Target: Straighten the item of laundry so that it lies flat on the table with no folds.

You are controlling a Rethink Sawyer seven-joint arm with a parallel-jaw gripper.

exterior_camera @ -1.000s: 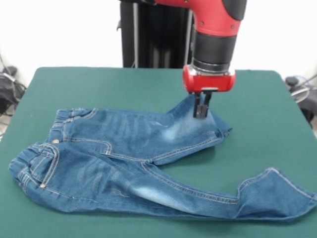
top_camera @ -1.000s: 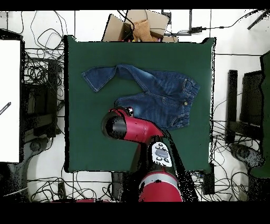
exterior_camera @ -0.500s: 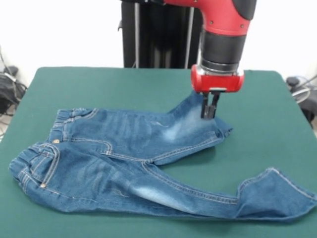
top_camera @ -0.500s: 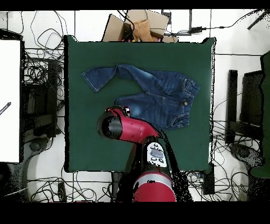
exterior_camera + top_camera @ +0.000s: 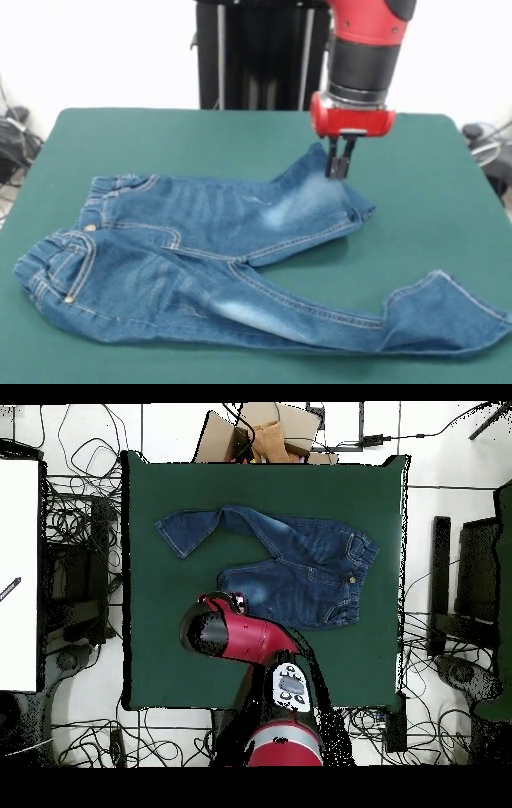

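Note:
The small blue denim jeans lie across the dark green table, waistband at the left. The far leg is short and bunched, and its edge rises in a peak up to my gripper. The fingers are close together over that raised fabric near the hem. The near leg runs right, with its end folded up at the hem. In the overhead view the jeans lie in the table's upper half, and the red arm head hides the gripper.
The black pedestal stands behind the table's far edge. In the overhead view a cardboard box sits beyond the table's top edge, a white board is at the left, and cables lie all around.
The gripper has moved a little to the right and upward. The peak of cloth has stayed in place. The rest of the jeans has not moved.

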